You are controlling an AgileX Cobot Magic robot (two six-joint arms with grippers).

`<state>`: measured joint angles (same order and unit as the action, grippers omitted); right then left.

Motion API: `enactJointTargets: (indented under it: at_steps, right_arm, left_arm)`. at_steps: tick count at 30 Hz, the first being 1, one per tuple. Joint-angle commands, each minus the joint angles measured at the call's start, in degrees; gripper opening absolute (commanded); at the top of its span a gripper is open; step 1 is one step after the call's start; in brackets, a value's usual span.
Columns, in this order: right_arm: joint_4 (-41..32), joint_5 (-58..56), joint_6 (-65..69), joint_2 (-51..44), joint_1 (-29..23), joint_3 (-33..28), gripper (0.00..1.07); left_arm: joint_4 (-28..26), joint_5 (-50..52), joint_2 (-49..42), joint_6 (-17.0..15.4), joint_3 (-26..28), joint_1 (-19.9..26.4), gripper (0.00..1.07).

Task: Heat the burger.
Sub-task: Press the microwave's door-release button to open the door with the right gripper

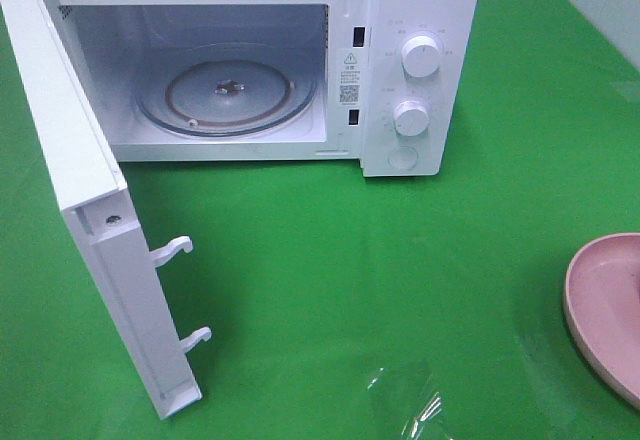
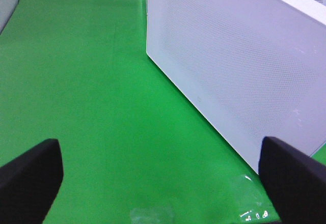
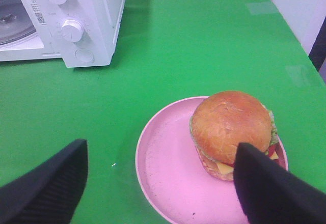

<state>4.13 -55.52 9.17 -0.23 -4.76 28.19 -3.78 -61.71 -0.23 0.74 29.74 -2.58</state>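
The burger (image 3: 232, 127), golden-brown bun with lettuce and cheese at its edge, sits on a pink plate (image 3: 168, 173); only the right wrist view shows it. My right gripper (image 3: 160, 180) is open, its fingers wide apart above the plate, one fingertip (image 3: 265, 186) right by the burger. The white microwave (image 1: 420, 70) stands at the back with its door (image 1: 110, 260) swung open and its glass turntable (image 1: 228, 95) bare. My left gripper (image 2: 163, 175) is open over the green cloth beside the outer face of the door (image 2: 239, 66). Neither gripper shows in the exterior view.
In the exterior view only the plate's edge (image 1: 600, 305) shows at the right border, and the burger is out of frame. Green cloth covers the table. The open door juts forward on the left. Two dials (image 1: 418, 57) are on the microwave's right panel.
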Motion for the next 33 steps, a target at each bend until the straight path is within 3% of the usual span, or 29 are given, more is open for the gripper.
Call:
enactJointTargets:
  at_steps: [1, 4, 6, 9, 11, 12, 13, 14, 15, 16, 17, 18, 25, 27, 33]
  right_arm:
    - [-0.23, 0.4, -0.57, -1.49, 0.4, -0.06, 0.76]
    - [-0.23, 0.4, -0.57, -1.49, 0.4, -0.06, 0.76]
    - [-0.23, 0.4, -0.57, -1.49, 0.4, -0.06, 0.76]
    - [-0.23, 0.4, -0.57, -1.49, 0.4, -0.06, 0.76]
    - [-0.23, 0.4, -0.57, -1.49, 0.4, -0.06, 0.76]
    - [-0.23, 0.4, -0.57, -1.49, 0.4, -0.06, 0.76]
    - [-0.23, 0.4, -0.57, -1.49, 0.4, -0.06, 0.76]
    - [-0.23, 0.4, -0.57, -1.49, 0.4, -0.06, 0.76]
    - [-0.23, 0.4, -0.57, -1.49, 0.4, -0.06, 0.76]
    - [-0.23, 0.4, -0.57, -1.49, 0.4, -0.06, 0.76]
    - [-0.23, 0.4, -0.52, -1.49, 0.4, -0.06, 0.76]
    - [-0.23, 0.4, -0.52, -1.49, 0.4, -0.06, 0.76]
    - [-0.23, 0.4, -0.52, -1.49, 0.4, -0.06, 0.76]
    - [-0.23, 0.4, -0.52, -1.49, 0.4, -0.06, 0.76]
    - [-0.23, 0.4, -0.52, -1.49, 0.4, -0.06, 0.76]
  left_arm:
    - [-0.69, 0.97, -0.74, -0.29, 0.29, 0.29, 0.96]
    - [-1.09, 1.72, -0.06, -0.74, 1.38, 0.29, 0.94]
    - [-1.03, 5.16, 2.23, -1.83, 3.5, 0.29, 0.83]
    - [-0.97, 8.31, 3.44, -1.72, 3.55, 0.29, 0.79]
    - [-0.69, 12.38, 5.9, -1.72, 3.55, 0.29, 0.59]
    - [-0.69, 12.38, 5.9, -1.72, 3.55, 0.29, 0.59]
    - [-0.92, 15.13, 8.08, -1.78, 3.55, 0.29, 0.48]
    - [-0.92, 15.13, 8.08, -1.78, 3.55, 0.29, 0.48]
    - [-1.55, 17.07, 10.54, -1.78, 3.55, 0.29, 0.32]
    - [-1.55, 17.07, 10.54, -1.78, 3.55, 0.29, 0.32]
    - [-1.66, 17.82, 11.4, -1.78, 3.55, 0.29, 0.23]
    - [-1.6, 18.56, 14.44, -1.78, 3.55, 0.29, 0.0]
    - [-1.49, 25.38, 19.08, -1.66, 2.01, 0.29, 0.0]
    - [-1.55, 35.35, 21.66, -1.6, -2.23, 0.29, 0.0]
    - [-1.55, 48.82, 25.04, -1.6, -9.8, 0.29, 0.0]
